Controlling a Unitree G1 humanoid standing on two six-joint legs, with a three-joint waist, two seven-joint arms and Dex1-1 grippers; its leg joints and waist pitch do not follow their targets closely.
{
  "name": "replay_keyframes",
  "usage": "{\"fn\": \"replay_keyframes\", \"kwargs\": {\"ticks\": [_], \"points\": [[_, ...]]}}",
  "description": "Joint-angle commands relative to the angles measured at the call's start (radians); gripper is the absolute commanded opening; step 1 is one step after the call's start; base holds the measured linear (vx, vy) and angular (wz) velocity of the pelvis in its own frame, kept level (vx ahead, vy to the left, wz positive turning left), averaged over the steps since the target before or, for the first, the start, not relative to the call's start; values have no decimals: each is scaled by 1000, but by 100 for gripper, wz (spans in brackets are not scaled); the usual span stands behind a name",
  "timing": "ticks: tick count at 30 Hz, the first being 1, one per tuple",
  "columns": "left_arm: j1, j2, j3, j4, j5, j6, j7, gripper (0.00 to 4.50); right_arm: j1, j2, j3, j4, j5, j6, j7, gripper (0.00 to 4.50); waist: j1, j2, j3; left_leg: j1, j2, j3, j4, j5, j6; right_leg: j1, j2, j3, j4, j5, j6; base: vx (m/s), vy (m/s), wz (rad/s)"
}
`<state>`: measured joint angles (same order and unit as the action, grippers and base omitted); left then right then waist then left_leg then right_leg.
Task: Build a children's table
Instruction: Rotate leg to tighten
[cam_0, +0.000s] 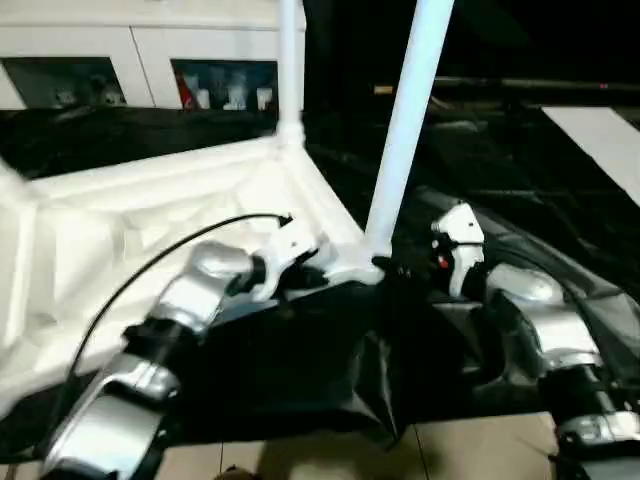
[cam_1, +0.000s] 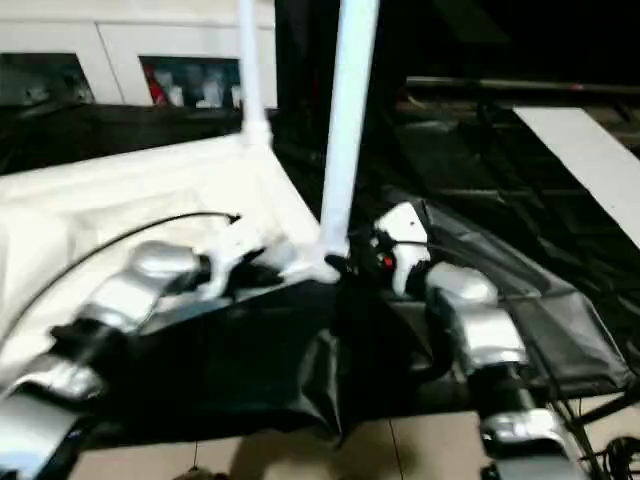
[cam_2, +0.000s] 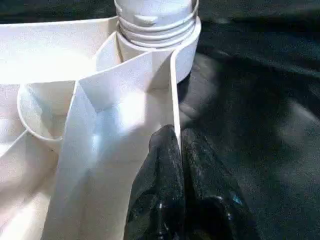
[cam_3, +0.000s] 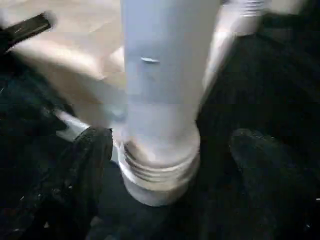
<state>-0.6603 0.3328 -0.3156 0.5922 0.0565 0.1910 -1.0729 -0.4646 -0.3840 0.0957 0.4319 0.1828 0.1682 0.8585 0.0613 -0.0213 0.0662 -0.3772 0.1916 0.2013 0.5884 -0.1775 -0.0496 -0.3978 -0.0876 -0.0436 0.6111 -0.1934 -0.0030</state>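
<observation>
Two claws work at the near corner of the upturned tabletop (cam_0: 150, 220), which lies ribs-up across the left half of the frame on the black-sheeted desk (cam_0: 300, 380). The left claw (cam_2: 179, 150) is pinched tight on the thin side wall of the tabletop, just beside the corner socket (cam_2: 187, 55). The right claw (cam_3: 170, 150) stands wide, one finger (cam_3: 87, 165) on each side of the leg (cam_0: 405, 130) without gripping it. That leg stands tilted in the socket; a second leg (cam_0: 290, 70) stands upright at the far corner.
</observation>
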Motion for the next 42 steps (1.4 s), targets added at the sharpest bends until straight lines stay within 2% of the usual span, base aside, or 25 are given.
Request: {"fn": "replay_keyframes", "kwargs": {"ticks": [1, 2, 3, 5, 6, 9, 12, 13, 14, 17, 20, 23, 25, 32, 34, 35, 38, 39, 41, 42], "points": [[35, 10, -68, -28, -12, -20, -120, 0, 10, -27, 25, -35, 0, 5, 67, 406, 4, -6, -66, 17, 42, -18, -70, -193, 52, 40, -57, 38, -70, -162, -238, 0, 0, 0], [41, 18, -72, -41, -19, -14, -142, 0, 13, -36, 35, -41, 2, 6, 84, 406, 5, -5, -68, 19, 43, -18, -69, -191, 51, 40, -58, 38, -69, -153, -243, 0, 0, 0], [47, 33, -80, -60, -21, -14, -168, 0, 20, -53, 55, -54, 3, 10, 119, 406, 8, -4, -68, 19, 44, -17, -67, -166, 60, 39, -54, 37, -63, -102, -252, 0, 0, 0], [52, 50, -85, -78, -16, -13, -184, 0, 28, -78, 90, -67, -4, 8, 172, 406, 15, -8, -69, 19, 45, -16, -65, -145, 73, 40, -55, 37, -59, -78, -256, 0, 0, 0], [54, 53, -84, -84, -16, -12, -187, 0, 30, -83, 96, -70, -5, 9, 183, 406, 18, -6, -68, 20, 46, -15, -66, -147, 75, 38, -56, 37, -60, -82, -257, 0, 0, 0], [53, 63, -76, -96, -17, -2, -199, 0, 27, -77, 118, -57, -23, -2, 222, 406, 25, -9, -68, 19, 45, -15, -66, -158, 64, 38, -58, 36, -61, -113, -253, 0, 0, 0], [51, 67, -76, -96, -19, -4, -200, 0, 20, -68, 124, -40, -33, -9, 219, 406, 26, -10, -69, 18, 44, -16, -65, -156, 55, 38, -59, 37, -60, -119, -249, 0, 0, 0], [51, 69, -75, -97, -20, -2, -199, 0, 18, -67, 130, -36, -40, -14, 217, 406, 26, -14, -70, 18, 43, -16, -65, -149, 56, 39, -59, 37, -59, -114, -248, 0, 0, 0], [51, 70, -74, -100, -21, 0, -199, 0, 15, -65, 132, -32, -42, -16, 215, 381, 26, -11, -71, 19, 43, -16, -64, -142, 57, 38, -59, 36, -58, -104, -250, 0, 0, 0], [52, 73, -71, -107, -22, 5, -199, 0, 10, -60, 131, -26, -29, -8, 215, 369, 26, -13, -71, 17, 42, -15, -62, -123, 67, 40, -57, 36, -54, -70, -254, 0, 0, 0], [57, 77, -69, -113, -21, 7, -203, 0, 8, -61, 131, -32, -26, -5, 216, 336, 26, -13, -72, 16, 42, -15, -61, -119, 72, 41, -58, 36, -53, -71, -255, 0, 0, 0], [59, 77, -68, -112, -20, 8, -204, 0, 9, -57, 124, -33, -28, -5, 225, 324, 27, -13, -72, 16, 42, -15, -60, -118, 72, 41, -57, 36, -53, -71, -256, 0, 0, 0], [60, 79, -67, -114, -21, 9, -205, 0, 12, -52, 120, -35, -27, -5, 226, 293, 27, -13, -71, 16, 42, -15, -60, -119, 73, 41, -57, 35, -53, -72, -257, 0, 0, 0], [63, 87, -72, -120, -26, 20, -216, 0, 16, -43, 120, -35, -13, -7, 229, 274, 27, -12, -72, 16, 41, -15, -59, -116, 70, 41, -57, 35, -51, -67, -258, 0, 0, 0], [65, 86, -73, -122, -26, 26, -216, 0, 20, -21, 103, -29, -6, 17, 183, 272, 27, -10, -73, 16, 41, -15, -59, -108, 73, 42, -56, 35, -49, -53, -261, 0, 0, 0], [63, 75, -69, -114, -25, 40, -199, 0, 10, 10, 76, 7, -12, 24, 101, 272, 24, -10, -73, 15, 40, -14, -59, -109, 70, 41, -56, 36, -50, -56, -263, 0, 0, 0], [41, 23, -52, -64, -9, 68, -102, 0, -13, 90, 12, 95, -22, 48, -102, 271, 15, -7, -68, 14, 39, -17, -64, -153, 40, 39, -57, 35, -58, -126, -251, 0, 0, 0], [22, -18, -37, -21, 3, 77, -22, 0, -21, 134, -19, 129, -22, 68, -206, 271, 8, -1, -66, 22, 37, -19, -68, -211, 3, 33, -57, 36, -67, -208, -239, 0, 0, 0], [13, -33, -32, -3, 5, 81, 7, 0, -24, 151, -29, 137, -22, 77, -241, 270, 2, -5, -65, 24, 38, -23, -73, -256, -24, 35, -58, 35, -75, -277, -216, 0, 0, 0], [-9, -74, -17, 41, 8, 97, 77, 0, -38, 192, -52, 166, -22, 84, -332, 270, -1, -2, -65, 24, 38, -23, -75, -263, -29, 33, -58, 36, -77, -274, -207, 0, 0, 0]]}}
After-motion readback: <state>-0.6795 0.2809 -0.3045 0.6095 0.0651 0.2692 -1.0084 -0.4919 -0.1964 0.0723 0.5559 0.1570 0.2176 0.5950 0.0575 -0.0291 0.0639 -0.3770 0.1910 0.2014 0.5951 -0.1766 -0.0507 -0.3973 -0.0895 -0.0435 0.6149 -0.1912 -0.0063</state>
